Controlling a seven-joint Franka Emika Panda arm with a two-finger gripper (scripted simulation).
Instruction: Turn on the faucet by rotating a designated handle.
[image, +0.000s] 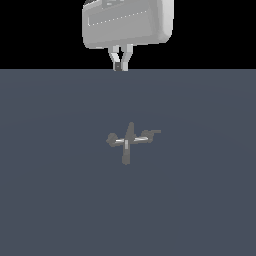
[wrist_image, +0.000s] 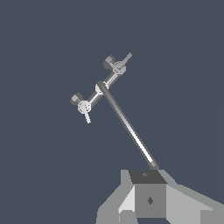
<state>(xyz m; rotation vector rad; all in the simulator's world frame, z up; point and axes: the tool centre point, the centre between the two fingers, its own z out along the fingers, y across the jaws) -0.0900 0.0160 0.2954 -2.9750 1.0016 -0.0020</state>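
Closest to the wrist camera is the claw (wrist_image: 146, 205), its pale grey blocky body filling the lower edge of that view, with a darker square face in the middle. In the exterior view the claw (image: 120, 64) hangs from a large rounded grey housing at the top, its two thin fingers (image: 114, 57) converging to a narrow gap at the tips, gripping nothing. It is well apart from the faucet (image: 127, 142), which sits alone near the middle of the flat blue-grey bench (image: 50, 200). The faucet is a small dull-grey cross: a central bar with two thin side arms. In the exterior view, the arm toward that view's right ends in a short flat crossbar, the handle (image: 150, 134), while the arm toward that view's left ends in a rounded lobed knob (image: 112, 138). In the wrist view the long spout bar (wrist_image: 127, 127) reaches toward the claw, and which arm end there is the handle cannot be told.
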